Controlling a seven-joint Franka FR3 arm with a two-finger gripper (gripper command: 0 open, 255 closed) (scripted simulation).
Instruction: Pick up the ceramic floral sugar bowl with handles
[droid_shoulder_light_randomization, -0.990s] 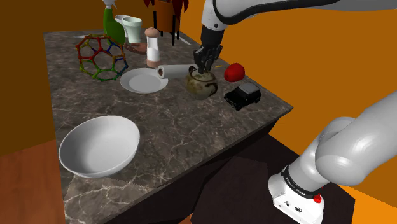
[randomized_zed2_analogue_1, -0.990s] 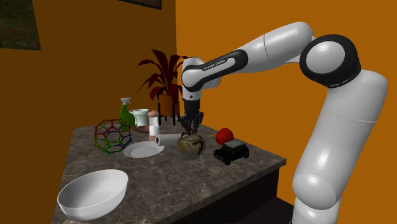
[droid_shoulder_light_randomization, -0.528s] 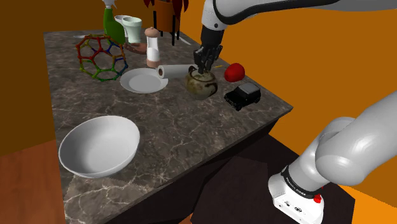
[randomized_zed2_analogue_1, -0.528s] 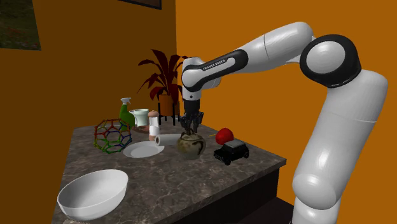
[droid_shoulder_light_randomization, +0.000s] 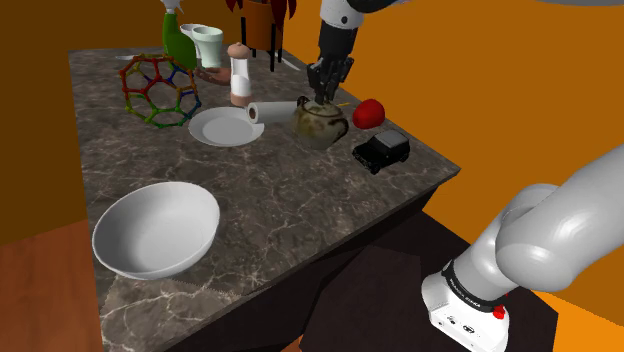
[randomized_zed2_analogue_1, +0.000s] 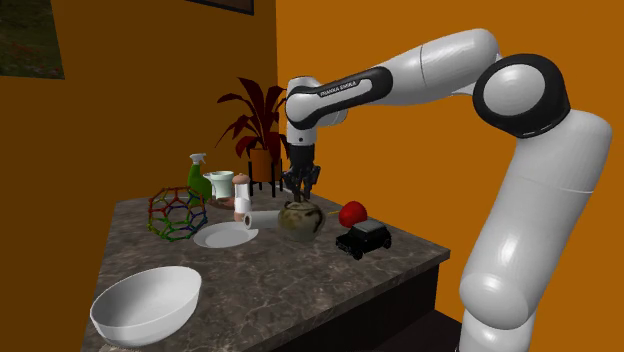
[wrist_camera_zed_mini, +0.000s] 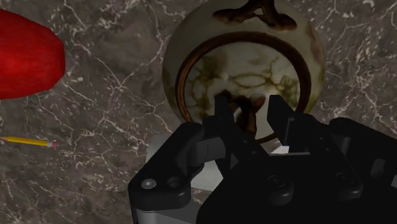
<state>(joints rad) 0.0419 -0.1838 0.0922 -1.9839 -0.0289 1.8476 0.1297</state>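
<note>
Evidently the grasp is made: the sugar bowl (droid_shoulder_light_randomization: 320, 124), a round, mottled olive-brown pot with dark looped handles, is over the far right part of the marble table (droid_shoulder_light_randomization: 280, 205), and the gripper (droid_shoulder_light_randomization: 323, 96) meets it from straight above. Along the wrist view we see the two black fingers (wrist_camera_zed_mini: 222, 114) drawn narrow and clasping the central knob of the bowl's lid, so we count the bowl as held. Whether it hangs clear of the table we cannot tell for sure. In the second exterior view its underside looks just above the marble, and we judge the lift as barely begun. What is left, then, is the raise itself, straight up and well clear. Just to the shoulder view's left of the bowl lies a white paper roll (droid_shoulder_light_randomization: 275, 112), beside a white plate (droid_shoulder_light_randomization: 222, 128). Just to the bowl's right we see a red apple (droid_shoulder_light_randomization: 370, 112), and nearer, a black toy car (droid_shoulder_light_randomization: 381, 151). A pencil (wrist_camera_zed_mini: 25, 141) lies on the marble near the apple. All stand close, so we judge that a lid-knob grip may let the bowl tilt and swing against them.
</note>
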